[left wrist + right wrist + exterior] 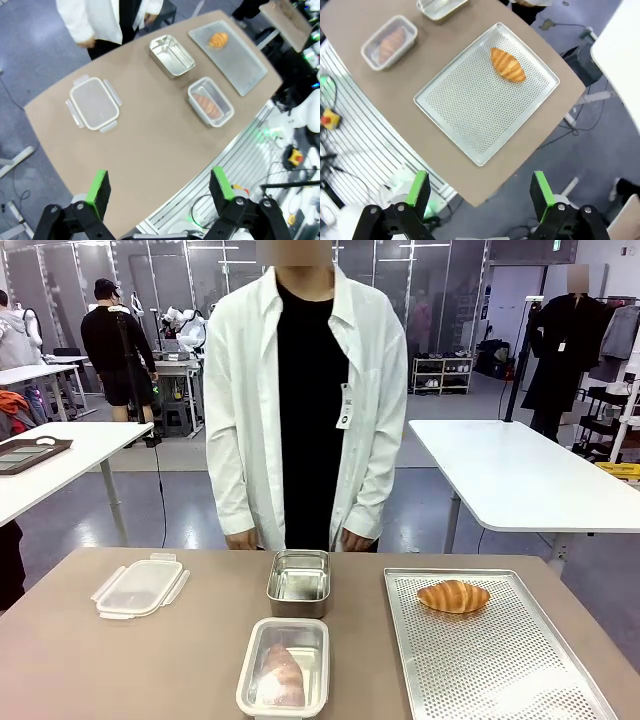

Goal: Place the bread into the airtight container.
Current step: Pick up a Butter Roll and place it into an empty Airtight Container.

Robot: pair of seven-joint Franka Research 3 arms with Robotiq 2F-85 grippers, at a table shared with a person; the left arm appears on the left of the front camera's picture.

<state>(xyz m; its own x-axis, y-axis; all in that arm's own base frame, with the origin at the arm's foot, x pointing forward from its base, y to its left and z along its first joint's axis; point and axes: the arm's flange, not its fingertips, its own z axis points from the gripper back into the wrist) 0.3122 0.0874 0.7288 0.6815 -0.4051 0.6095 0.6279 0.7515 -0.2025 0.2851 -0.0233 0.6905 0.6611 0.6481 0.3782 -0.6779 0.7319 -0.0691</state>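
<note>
Front view. Brown table (pixel 120 670); a person (pixel 300 390) in a white overshirt stands at the far edge, hands hanging just above the tabletop. The croissant (pixel 453 596) lies on the far end of the perforated tray (pixel 500 670), on the table's right side. At centre is an open steel container (pixel 299 581), empty inside. Just nearer than it is a second container (pixel 284 668) holding a pinkish-brown loaf shape; it looks covered by a clear top, though the glare makes that hard to confirm. A plastic lid (pixel 140 586) with clip flaps lies flat on the left, well apart from both containers.

Left wrist view. The left gripper (pixel 160 189) hangs high over the near table edge, jaws spread wide, nothing between the green pads. Below it lie the plastic lid, the steel container, the second container and the tray. The croissant is at the tray's end nearest the person.

Right wrist view. The right gripper (pixel 480 192) is also spread wide and empty, well above the table's corner and the floor beside it. The croissant rests on the tray near the middle of one short side, apart from the rim. The two containers sit at the top edge.
</note>
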